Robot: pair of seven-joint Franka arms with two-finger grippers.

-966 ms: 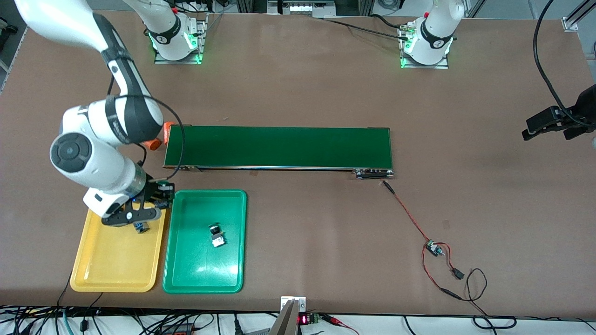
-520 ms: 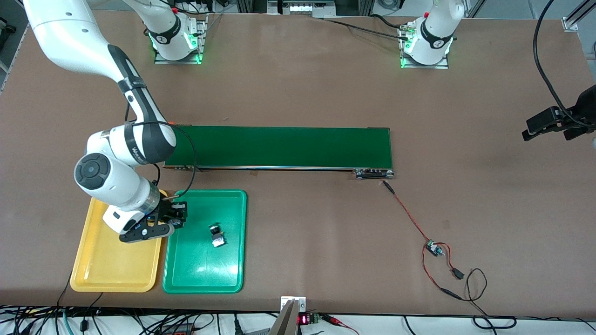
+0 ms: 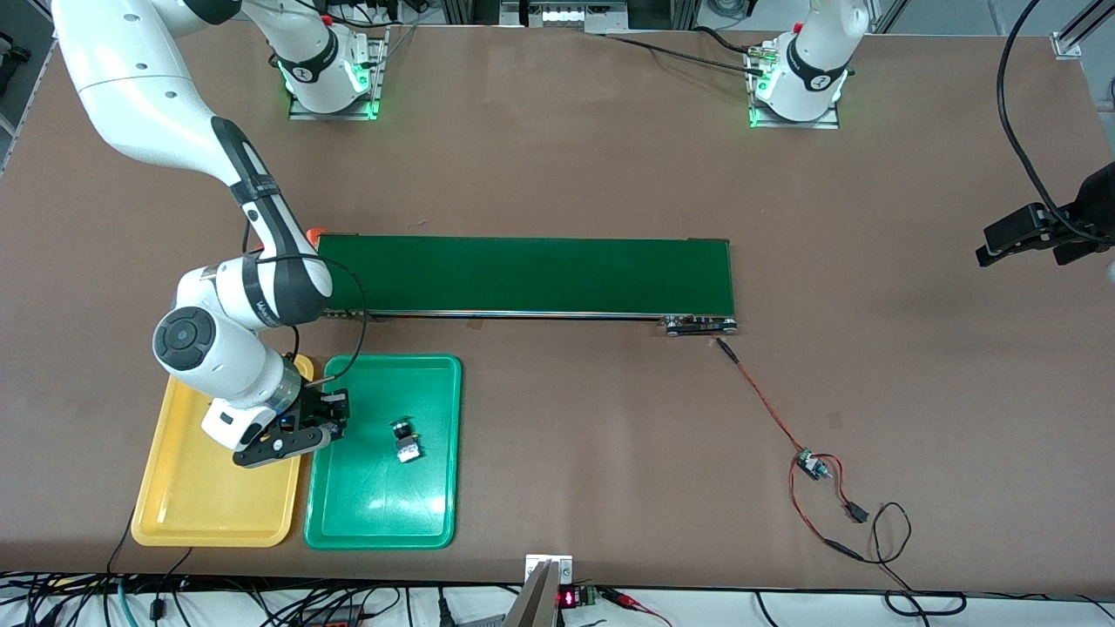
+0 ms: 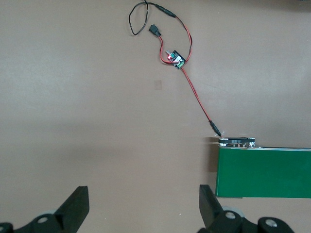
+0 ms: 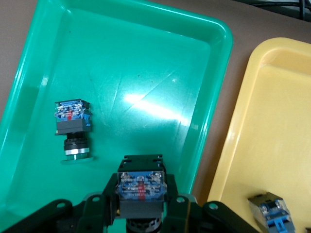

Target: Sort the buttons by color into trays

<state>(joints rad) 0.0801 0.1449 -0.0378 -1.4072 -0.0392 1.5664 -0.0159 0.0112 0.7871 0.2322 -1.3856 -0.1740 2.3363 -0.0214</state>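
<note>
The right gripper (image 5: 141, 206) is clamped on a button (image 5: 141, 187) and hangs over the long edge of the green tray (image 3: 435, 453) that runs beside the yellow tray (image 3: 174, 514). A second button (image 3: 404, 440) lies on its side near the middle of the green tray, and another (image 5: 271, 213) rests in the yellow tray. The left gripper (image 4: 143, 206) waits with fingers spread, over the table (image 3: 610, 157) near the end of the conveyor belt (image 3: 523, 274).
</note>
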